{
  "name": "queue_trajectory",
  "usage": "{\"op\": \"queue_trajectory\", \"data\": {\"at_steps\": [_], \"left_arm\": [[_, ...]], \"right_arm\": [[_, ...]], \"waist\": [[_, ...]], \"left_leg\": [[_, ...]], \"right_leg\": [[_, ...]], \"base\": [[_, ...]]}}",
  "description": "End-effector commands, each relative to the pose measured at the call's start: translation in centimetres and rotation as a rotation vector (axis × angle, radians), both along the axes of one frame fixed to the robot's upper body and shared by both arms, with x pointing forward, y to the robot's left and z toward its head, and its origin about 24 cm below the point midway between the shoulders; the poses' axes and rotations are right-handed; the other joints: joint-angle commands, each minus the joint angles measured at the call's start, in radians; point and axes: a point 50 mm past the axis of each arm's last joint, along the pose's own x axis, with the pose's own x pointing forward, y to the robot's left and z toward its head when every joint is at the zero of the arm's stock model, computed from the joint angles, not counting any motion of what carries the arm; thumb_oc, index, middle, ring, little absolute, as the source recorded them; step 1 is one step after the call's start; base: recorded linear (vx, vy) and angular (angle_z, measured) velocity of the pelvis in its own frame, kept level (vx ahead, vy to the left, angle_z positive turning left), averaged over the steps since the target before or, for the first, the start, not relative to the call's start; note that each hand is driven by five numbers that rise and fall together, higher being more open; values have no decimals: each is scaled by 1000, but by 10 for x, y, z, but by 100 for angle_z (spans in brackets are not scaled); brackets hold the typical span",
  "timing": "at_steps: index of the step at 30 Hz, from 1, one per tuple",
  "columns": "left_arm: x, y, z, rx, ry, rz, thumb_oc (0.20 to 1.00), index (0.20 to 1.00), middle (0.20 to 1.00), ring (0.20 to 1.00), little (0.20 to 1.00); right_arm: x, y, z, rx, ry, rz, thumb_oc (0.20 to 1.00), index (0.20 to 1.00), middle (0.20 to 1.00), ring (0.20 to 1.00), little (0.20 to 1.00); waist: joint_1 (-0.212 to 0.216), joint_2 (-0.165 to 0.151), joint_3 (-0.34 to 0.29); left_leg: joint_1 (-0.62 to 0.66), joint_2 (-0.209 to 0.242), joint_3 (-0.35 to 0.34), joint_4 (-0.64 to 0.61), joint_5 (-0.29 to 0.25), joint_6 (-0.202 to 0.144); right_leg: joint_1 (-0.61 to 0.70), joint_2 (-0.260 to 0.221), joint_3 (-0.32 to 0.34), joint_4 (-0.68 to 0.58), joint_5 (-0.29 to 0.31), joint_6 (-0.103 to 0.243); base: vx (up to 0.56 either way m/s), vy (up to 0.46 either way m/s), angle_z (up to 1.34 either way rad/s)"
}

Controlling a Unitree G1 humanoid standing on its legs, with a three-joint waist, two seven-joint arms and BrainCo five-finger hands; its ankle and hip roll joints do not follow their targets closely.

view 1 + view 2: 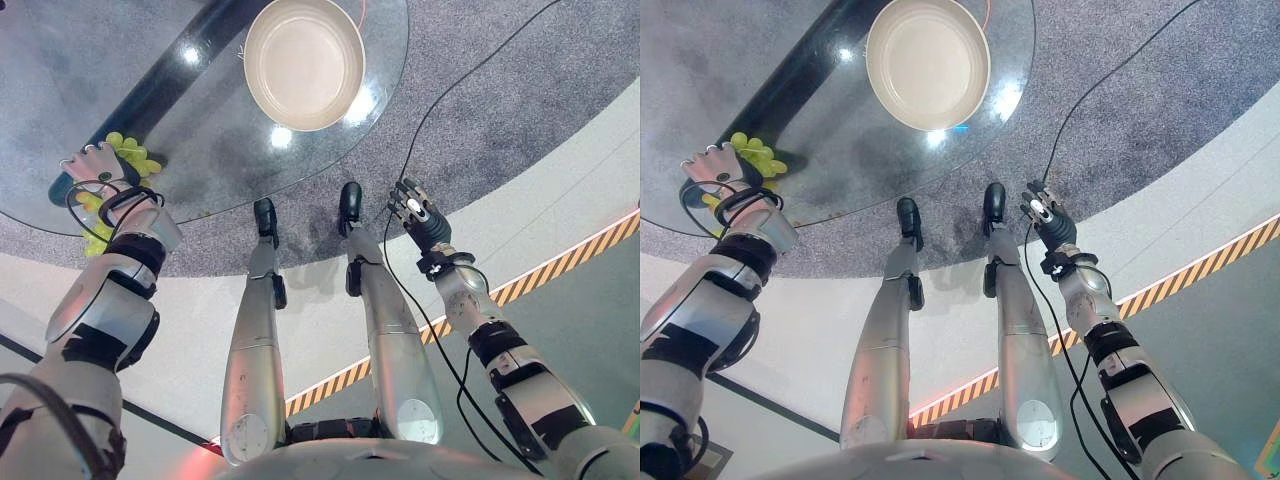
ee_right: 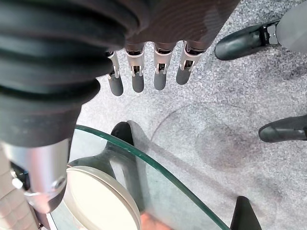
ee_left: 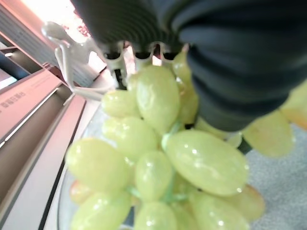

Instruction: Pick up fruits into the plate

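Spanning the near floor, glass table (image 1: 200, 150) carries the empty plate (image 1: 304, 62) at its far side. Left hand (image 1: 97, 165) sits on the grapes (image 3: 163, 158) at table's left edge, grasp not discernible. Right hand (image 1: 418, 212) hangs idle beside the table, fingers straight.

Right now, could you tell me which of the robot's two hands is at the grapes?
The left hand, at the near left edge of the glass table, sits over the green grapes. The right hand hangs off the table, above the carpet.
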Motion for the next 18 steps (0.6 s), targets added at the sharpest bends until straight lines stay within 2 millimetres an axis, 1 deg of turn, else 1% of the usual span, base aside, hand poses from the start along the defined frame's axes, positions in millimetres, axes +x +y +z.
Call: {"op": "queue_trajectory", "data": {"at_steps": [1,8,13,17,18], "left_arm": [[-24,27,-28,-11,89,122,200,200,200,200,200],[-24,31,-32,-37,72,111,200,200,200,200,200],[-20,29,-33,-113,-13,42,200,200,200,200,200],[-12,23,-26,-214,-135,-66,200,200,200,200,200],[-12,22,-26,-217,-141,-70,200,200,200,200,200]], "right_arm": [[-11,6,-2,36,-47,34,1000,1000,1000,1000,1000],[-8,3,-3,26,-43,46,1000,1000,1000,1000,1000],[-7,2,-3,15,-43,46,1000,1000,1000,1000,1000],[-10,0,-3,3,-47,41,1000,1000,1000,1000,1000],[-10,0,-3,3,-47,41,1000,1000,1000,1000,1000]], "waist": [[17,-19,-26],[9,-22,-26],[12,-14,-26],[18,2,-26],[18,2,-26]], "left_leg": [[39,-93,-14,-38,-29,48],[45,-86,-3,-37,-28,44],[71,-84,0,-48,-27,44],[124,-86,-1,-65,-31,47],[126,-86,-1,-66,-31,47]], "right_leg": [[-5,113,66,98,-70,26],[-2,113,71,100,-73,24],[18,112,73,98,-79,21],[61,104,74,92,-88,22],[63,103,74,92,-89,22]], "base": [[7,40,0],[2,10,0],[0,8,0],[-1,8,0],[0,0,0]]}}
